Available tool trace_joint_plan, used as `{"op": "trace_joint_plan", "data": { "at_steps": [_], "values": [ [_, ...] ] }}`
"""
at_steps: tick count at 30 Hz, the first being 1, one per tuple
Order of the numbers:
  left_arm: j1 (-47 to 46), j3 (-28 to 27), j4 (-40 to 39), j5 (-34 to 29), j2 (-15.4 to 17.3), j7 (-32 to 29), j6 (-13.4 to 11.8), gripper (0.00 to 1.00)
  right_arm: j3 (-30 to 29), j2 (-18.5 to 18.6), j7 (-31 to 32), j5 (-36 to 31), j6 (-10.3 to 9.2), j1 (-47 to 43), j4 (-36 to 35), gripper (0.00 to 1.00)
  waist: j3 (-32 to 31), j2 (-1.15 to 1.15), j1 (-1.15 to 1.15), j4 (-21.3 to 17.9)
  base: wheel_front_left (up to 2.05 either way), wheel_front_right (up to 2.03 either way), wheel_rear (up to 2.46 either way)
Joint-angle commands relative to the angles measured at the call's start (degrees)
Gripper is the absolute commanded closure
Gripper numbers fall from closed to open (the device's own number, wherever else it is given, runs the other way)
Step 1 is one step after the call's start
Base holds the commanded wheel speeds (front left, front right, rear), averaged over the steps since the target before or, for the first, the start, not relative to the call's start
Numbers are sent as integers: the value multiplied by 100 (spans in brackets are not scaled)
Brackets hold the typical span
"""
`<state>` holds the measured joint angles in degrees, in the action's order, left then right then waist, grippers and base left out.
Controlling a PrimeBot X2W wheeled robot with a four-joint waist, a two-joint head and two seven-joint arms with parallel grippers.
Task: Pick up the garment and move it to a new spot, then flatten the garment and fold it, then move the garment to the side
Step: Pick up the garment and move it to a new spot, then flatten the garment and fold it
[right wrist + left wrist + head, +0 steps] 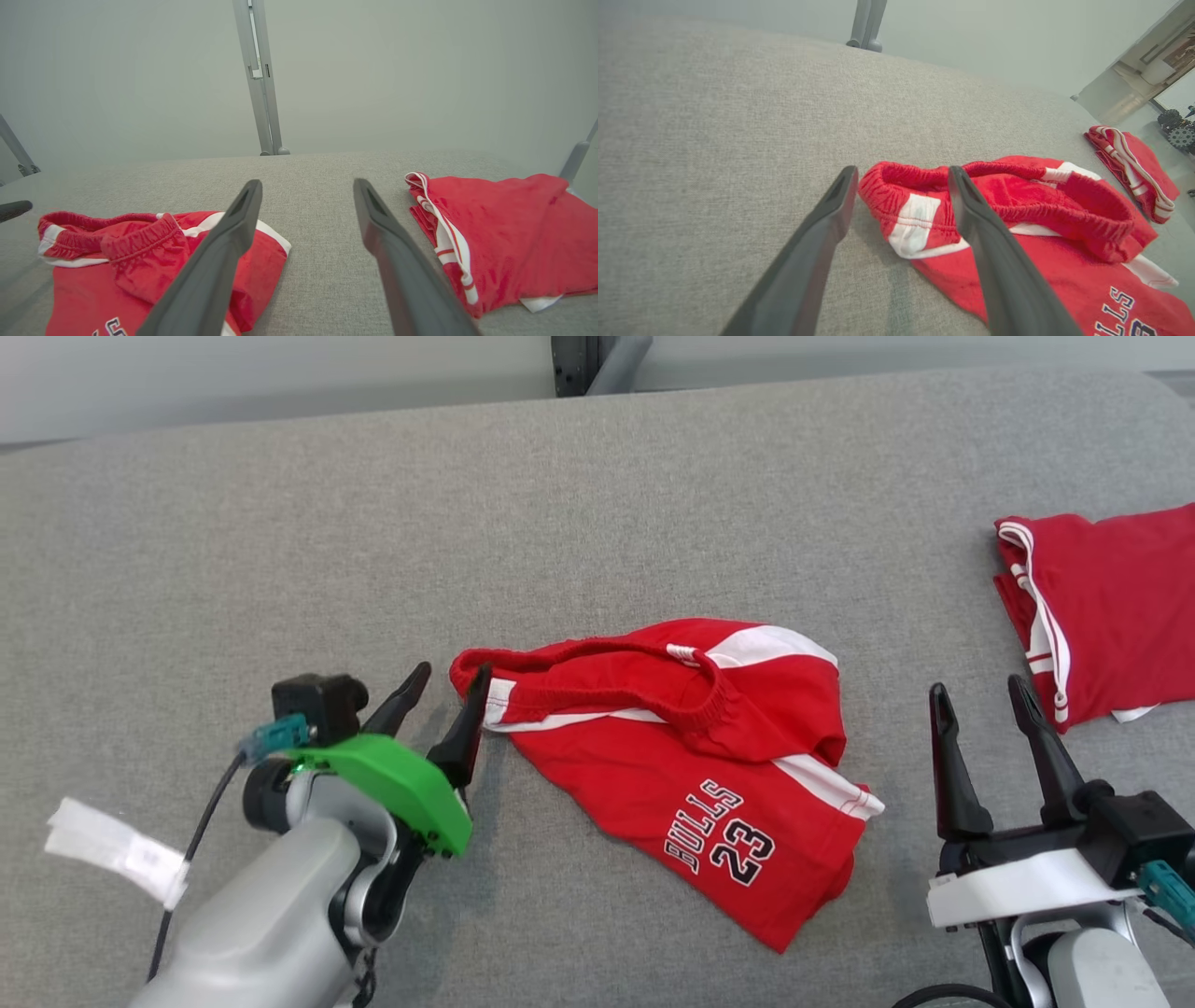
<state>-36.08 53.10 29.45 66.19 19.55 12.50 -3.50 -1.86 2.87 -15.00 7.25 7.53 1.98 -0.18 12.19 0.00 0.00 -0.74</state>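
While the red shorts (691,775) sit rumpled in the middle of the grey fabric surface (373,523), the left gripper (455,670) is spread wide right at the waistband's left end, gripping nothing. Right gripper (976,687) hangs open too, just off the shorts' right side. Another red garment (1111,607) lies folded further right.

grey fabric surface (280,523), pale wall (140,70), grey metal post (261,93) behind
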Motion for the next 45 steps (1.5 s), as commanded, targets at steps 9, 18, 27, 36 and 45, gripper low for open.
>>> {"op": "trace_joint_plan", "data": {
  "at_steps": [9, 18, 27, 36, 45],
  "values": [
    [1144, -238, -1944, -1598, 645, 272, -687, 0, -101, 6, -24, 14, -9, -436, -93, 0, -529, 0, 0, -101, 0, 0, 0],
    [3003, -1791, -2884, -3318, 481, 260, -766, 0, -45, 7, -24, -152, -10, -901, -122, 0, -758, 0, 0, -273, 0, 0, 0],
    [3483, -2728, -2708, -4328, -25, 261, 154, 0, -178, 5, -24, -270, -9, -1066, -27, 0, -870, 0, 0, -269, 0, 0, 0],
    [1658, -1586, -1417, -4975, -578, -92, 1041, 0, 6, 6, -24, -236, -9, -579, -154, 0, -340, 0, 0, -615, 0, 0, 0],
    [397, -575, -689, -4630, -610, -881, 1096, 0, 9, 4, -24, -69, -9, -490, -190, 0, -18, 0, 0, -1049, 0, 0, 0]
  ]
}}
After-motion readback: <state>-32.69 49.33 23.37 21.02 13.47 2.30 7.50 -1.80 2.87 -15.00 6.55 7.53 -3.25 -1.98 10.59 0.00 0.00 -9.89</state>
